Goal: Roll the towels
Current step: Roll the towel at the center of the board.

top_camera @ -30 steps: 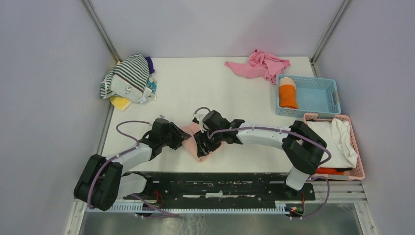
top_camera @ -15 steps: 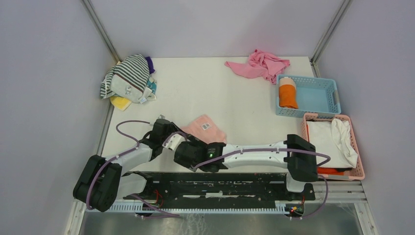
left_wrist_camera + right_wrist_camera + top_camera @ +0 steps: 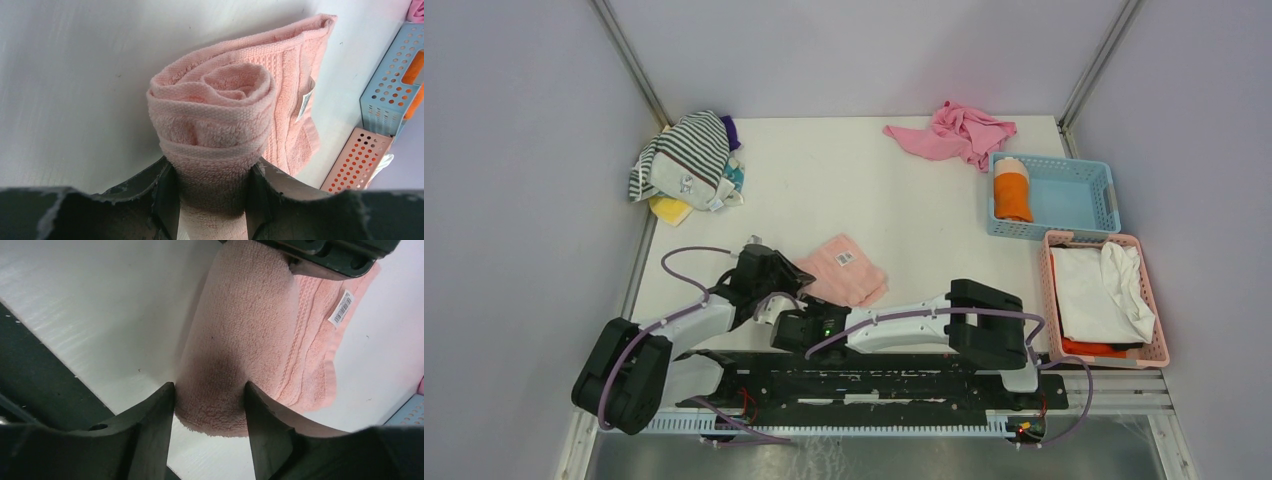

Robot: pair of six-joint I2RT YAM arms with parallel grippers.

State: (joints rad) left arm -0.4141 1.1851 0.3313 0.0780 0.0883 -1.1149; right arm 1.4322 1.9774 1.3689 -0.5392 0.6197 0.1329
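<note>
Pale pink towel [image 3: 842, 268]: near middle of surface [image 3: 904, 190], toward the near edge, just ahead of both arms. Partly rolled. Tight spiral of terry at one end, flat tail with white label [image 3: 341, 307] lying beside it, not yet wound in.

Left hand [image 3: 210, 181]: narrow, clamped on the roll just under the spiral, pile bulging above the fingers.

Right hand [image 3: 209, 410]: narrow too, straddling the near end of the same roll, terry touching both inner faces. A light pinch, by the look.

Step in hand, as judged: winding the remaining tail onto the roll.

To do it well:
- Keep both pinches level and turn them together. Otherwise a cone, fat at one end.
- Grip firmly enough to stop the core springing open, not so hard as to flatten it.
- Roll along the surface toward the label side, tail kept flat and faintly taut.
- Smooth any fold before winding over it.
- Watch the side hems and keep them in line, no telescoping.
- Finish with the loose edge underneath, pressed to the surface, before letting go.

Soft, springy cloth, so probably prone to loosening on release.

Orange towel [image 3: 1012, 192]: rolled, lying in blue basket [image 3: 1074, 205] at far right, well apart. Probably the place for this one too
</note>
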